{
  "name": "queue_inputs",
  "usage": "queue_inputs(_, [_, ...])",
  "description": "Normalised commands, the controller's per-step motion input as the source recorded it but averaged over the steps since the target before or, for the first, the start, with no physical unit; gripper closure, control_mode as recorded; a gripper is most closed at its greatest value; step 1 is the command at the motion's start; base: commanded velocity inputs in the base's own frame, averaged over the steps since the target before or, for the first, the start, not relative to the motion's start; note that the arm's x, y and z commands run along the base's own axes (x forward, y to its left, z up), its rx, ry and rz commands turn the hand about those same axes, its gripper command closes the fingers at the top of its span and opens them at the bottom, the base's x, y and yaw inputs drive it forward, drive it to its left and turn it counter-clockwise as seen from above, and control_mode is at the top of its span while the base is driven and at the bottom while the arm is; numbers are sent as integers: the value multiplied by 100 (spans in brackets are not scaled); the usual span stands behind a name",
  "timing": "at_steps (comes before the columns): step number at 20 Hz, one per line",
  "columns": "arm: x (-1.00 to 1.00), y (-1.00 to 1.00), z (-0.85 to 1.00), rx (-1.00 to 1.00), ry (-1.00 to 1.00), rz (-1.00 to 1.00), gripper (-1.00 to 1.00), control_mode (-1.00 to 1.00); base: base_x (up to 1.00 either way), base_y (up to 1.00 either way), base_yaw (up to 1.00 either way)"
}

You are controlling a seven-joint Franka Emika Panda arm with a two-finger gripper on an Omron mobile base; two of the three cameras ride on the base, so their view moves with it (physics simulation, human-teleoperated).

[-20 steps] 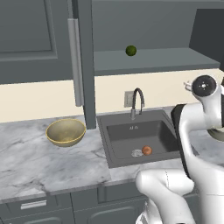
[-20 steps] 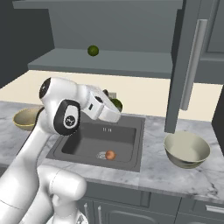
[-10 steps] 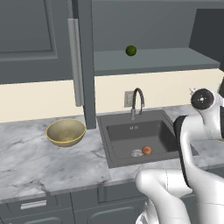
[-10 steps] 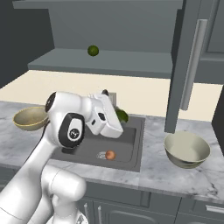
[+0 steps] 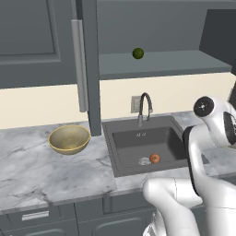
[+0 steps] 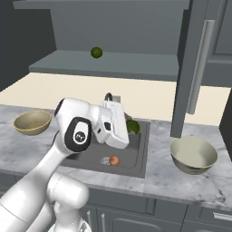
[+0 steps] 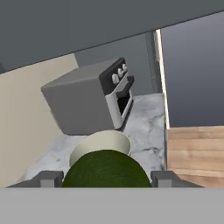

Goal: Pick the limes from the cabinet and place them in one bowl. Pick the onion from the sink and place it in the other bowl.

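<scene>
Grey marble counter under dark cabinet, door open. Swung further right than a second ago: gripper now over the sink's right edge, nearer the cream-grey bowl, which sits ahead in the hand view. Closed on one lime, pinched between both fingertips. Two limes counted: one held, another lime unmoved on the shelf. One onion unmoved in the basin beside the drain. Two bowls: cream-grey one and golden-tan bowl, each at one end of the counter.
</scene>
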Motion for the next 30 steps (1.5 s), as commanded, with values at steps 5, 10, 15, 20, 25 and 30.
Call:
queue_inputs(5, [0,-22,-10,3,0,-10,100,-100,0,0,0])
queue_inputs(10, [0,-25,-9,0,0,-2,100,-100,0,0,0])
queue_inputs(15, [2,-25,-13,1,0,0,100,-100,0,0,0])
queue_inputs(20, [7,-28,-11,5,1,0,100,-100,0,0,0])
queue_inputs(25, [11,-24,-13,2,0,0,100,-100,0,0,0])
queue_inputs(30, [14,-24,-13,4,1,0,100,-100,0,0,0])
